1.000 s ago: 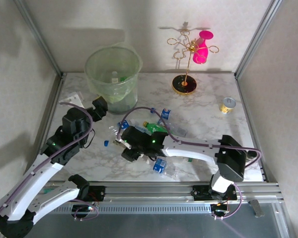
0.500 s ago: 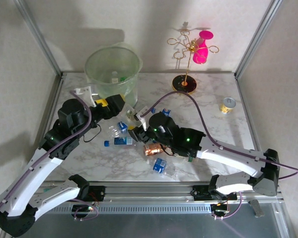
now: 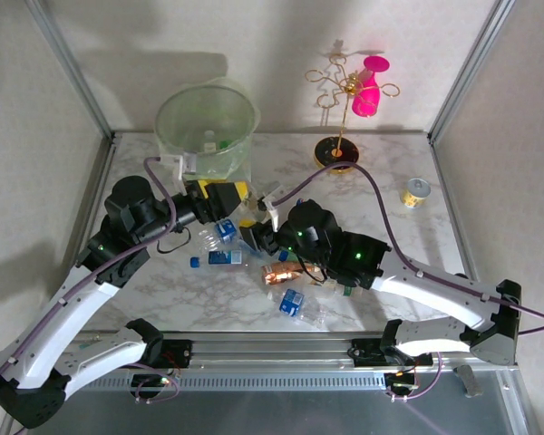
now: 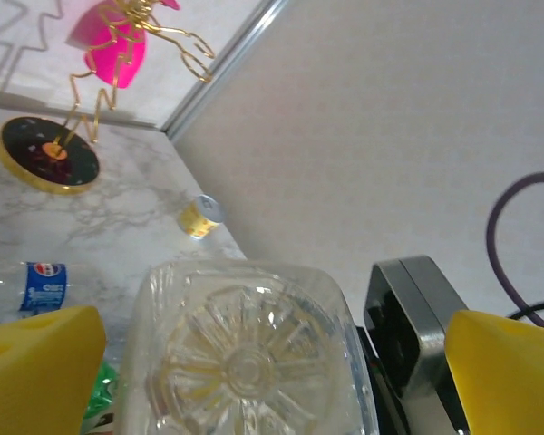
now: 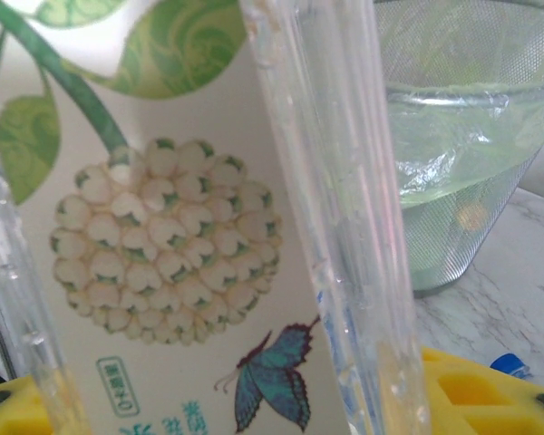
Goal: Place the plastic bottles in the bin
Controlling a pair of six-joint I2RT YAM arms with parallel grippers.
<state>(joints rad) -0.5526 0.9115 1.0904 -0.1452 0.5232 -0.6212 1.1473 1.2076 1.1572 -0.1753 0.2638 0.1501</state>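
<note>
We see the right gripper [image 5: 254,403] with its yellow pads [image 5: 476,390] pinching a clear plastic bottle [image 5: 190,227] that carries a white label printed with a flower head and a butterfly. From overhead, that gripper [image 3: 257,234] holds the bottle [image 3: 247,216] above the marble table [image 3: 390,217].

The left gripper [image 4: 272,362] faces the ribbed bottom of the same bottle [image 4: 249,362]. Its yellow fingers [image 4: 36,372] stand spread on either side, and we cannot see them touching the plastic (on one side a dark metal part sits in the gap). In the overhead view the left gripper [image 3: 223,199] lies just beside the bottle, between it and the round translucent pale-green bin [image 3: 168,136]. The bin stands at the back left of the table with at least one bottle inside it, and its wall [image 5: 453,245] rises close behind the held bottle.

Below the grippers, loose on the table, lie a clear blue-labelled bottle [image 3: 222,257], a copper-brown bottle [image 3: 279,274] and another blue-labelled bottle [image 3: 293,303].

Farther back stands a gold wire stand with a black base [image 3: 335,152] bearing a pink cup [image 3: 370,86]. A short gold can with a silver top [image 3: 417,191] sits near the right edge.
</note>
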